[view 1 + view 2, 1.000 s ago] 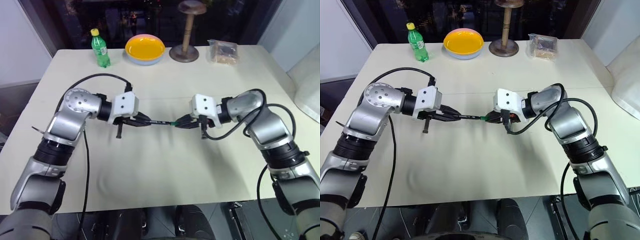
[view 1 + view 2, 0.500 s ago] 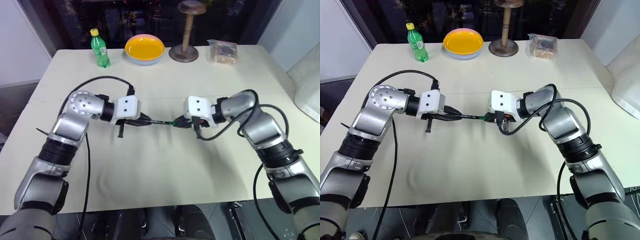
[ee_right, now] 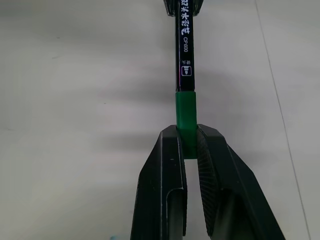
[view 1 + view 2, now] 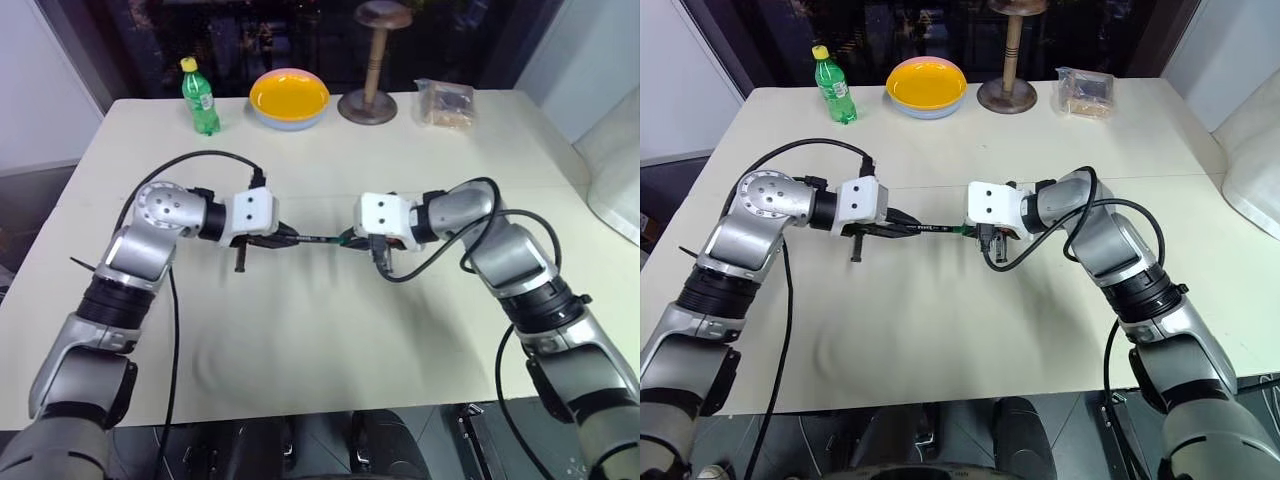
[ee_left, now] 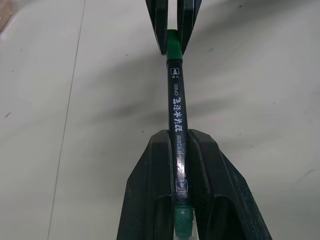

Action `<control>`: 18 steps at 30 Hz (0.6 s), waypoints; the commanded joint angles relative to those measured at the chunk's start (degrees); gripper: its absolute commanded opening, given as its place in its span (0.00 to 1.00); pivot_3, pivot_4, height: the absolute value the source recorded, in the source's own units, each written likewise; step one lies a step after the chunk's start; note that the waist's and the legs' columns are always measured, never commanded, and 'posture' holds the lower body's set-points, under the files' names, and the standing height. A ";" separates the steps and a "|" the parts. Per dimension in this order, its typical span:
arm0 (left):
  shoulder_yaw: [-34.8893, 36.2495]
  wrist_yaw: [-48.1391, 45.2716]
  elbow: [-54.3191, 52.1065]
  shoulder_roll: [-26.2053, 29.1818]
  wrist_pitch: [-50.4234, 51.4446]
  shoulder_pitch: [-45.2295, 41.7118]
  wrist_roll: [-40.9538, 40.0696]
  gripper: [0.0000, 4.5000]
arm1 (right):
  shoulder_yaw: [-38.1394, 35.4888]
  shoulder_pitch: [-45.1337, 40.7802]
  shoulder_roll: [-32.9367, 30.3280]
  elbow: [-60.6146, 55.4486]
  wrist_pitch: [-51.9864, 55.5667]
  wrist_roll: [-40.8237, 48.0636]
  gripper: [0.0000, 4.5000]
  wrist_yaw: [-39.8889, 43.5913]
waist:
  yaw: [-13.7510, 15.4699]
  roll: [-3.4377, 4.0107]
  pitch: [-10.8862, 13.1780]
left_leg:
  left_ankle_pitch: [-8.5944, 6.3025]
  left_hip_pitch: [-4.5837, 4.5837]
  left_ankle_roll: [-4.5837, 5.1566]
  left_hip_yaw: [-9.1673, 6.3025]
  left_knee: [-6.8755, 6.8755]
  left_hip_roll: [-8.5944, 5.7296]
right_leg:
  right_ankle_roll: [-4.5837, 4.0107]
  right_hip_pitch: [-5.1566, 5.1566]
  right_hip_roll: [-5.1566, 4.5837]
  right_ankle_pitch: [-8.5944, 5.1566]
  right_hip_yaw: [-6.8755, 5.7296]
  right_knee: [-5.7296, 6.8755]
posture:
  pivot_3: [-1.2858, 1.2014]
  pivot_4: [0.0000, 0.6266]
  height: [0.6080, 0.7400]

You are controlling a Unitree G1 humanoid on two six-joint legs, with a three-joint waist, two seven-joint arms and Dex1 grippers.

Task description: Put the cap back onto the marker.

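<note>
The black marker point(image 4: 315, 238) hangs level above the table between my two grippers. My left gripper point(image 4: 288, 237) is shut on its barrel point(image 5: 176, 105), whose green tail end pokes out behind the fingers. The small green cap point(image 3: 185, 112) is pinched in my shut right gripper point(image 3: 189, 146). It is lined up with the marker point(image 3: 183, 50), its open end flush against the black barrel. In the left wrist view the cap point(image 5: 173, 40) sits between the right gripper's fingertips at the far end of the marker.
Along the table's far edge stand a green soda bottle point(image 4: 201, 97), a yellow bowl point(image 4: 289, 97), a wooden stand point(image 4: 372, 70) and a clear packet point(image 4: 447, 103). Bare cream tabletop point(image 4: 320, 330) lies under and in front of the grippers.
My right gripper has moved left with the cap, towards the left gripper, so less of the marker shows between them. The left gripper has hardly moved.
</note>
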 commanded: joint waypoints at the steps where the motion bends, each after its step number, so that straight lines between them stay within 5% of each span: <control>1: -0.11 0.38 -0.86 -1.15 -1.66 -1.84 -0.47 0.00 | -0.81 -2.66 1.43 -3.12 -1.38 0.51 0.01 -0.88 | 0.00 0.00 0.00 | 0.00 0.00 0.00 0.00 0.00 0.00 | 0.00 0.00 0.00 0.00 0.00 0.00 | 0.52 0.24 1.00; 18: 0.28 0.84 -2.59 -3.36 -1.83 -2.04 -1.28 0.00 | -1.94 -4.43 4.92 -6.15 2.64 3.56 0.01 -0.90 | -0.06 0.00 0.00 | -0.01 0.00 0.01 0.00 0.00 0.00 | 0.00 0.00 0.00 0.00 0.00 0.00 | 0.52 0.24 1.00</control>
